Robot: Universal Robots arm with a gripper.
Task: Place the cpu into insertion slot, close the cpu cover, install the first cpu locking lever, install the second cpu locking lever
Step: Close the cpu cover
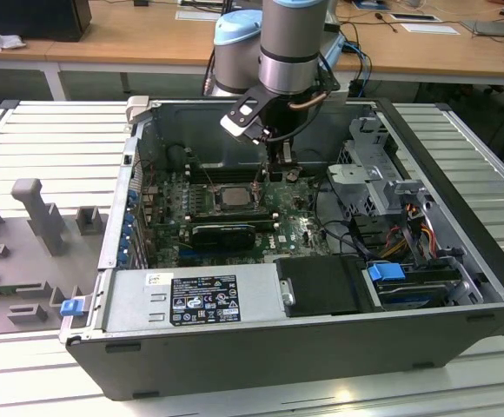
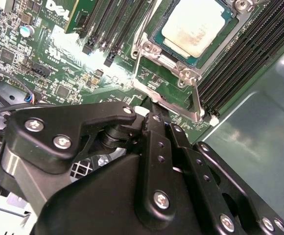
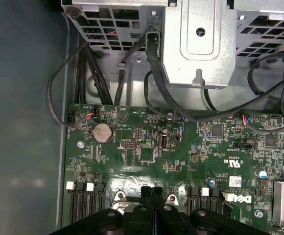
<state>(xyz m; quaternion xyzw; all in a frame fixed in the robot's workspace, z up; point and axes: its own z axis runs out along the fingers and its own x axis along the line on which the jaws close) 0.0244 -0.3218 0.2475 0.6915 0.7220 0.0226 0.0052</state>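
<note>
1. The cpu (image 2: 196,24) lies flat in the insertion slot (image 2: 156,35) on the motherboard (image 3: 147,161). The board sits inside the open computer case (image 1: 321,347), which rests on the table (image 1: 43,139). That step looks done.
2. The cpu cover (image 2: 174,61) lies down around the chip, its window framing the pale metal top. Closing it also looks done.
3. In the second wrist view, 2 thin metal rods run along the socket's sides. 1 locking lever (image 2: 199,100) is on the side by the memory slots (image 2: 240,54), and a second lever (image 2: 143,34) is on the opposite side. At least one stands raised, and I cannot tell whether the other is hooked under its catch. My judgement is that the work stands at the lever steps, with neither lever confirmed as locked.
4. The gripper (image 2: 154,117) has its fingers (image 3: 146,196) pressed together, with just a thin seam between them in the first wrist view. Nothing is visible between them.
5. Its tip sits at the socket's near edge, just beside the corner where the first lever ends. Whether it actually touches the metal there I cannot tell. In the exterior view it hangs just to the exterior view's right of the chip.
</note>
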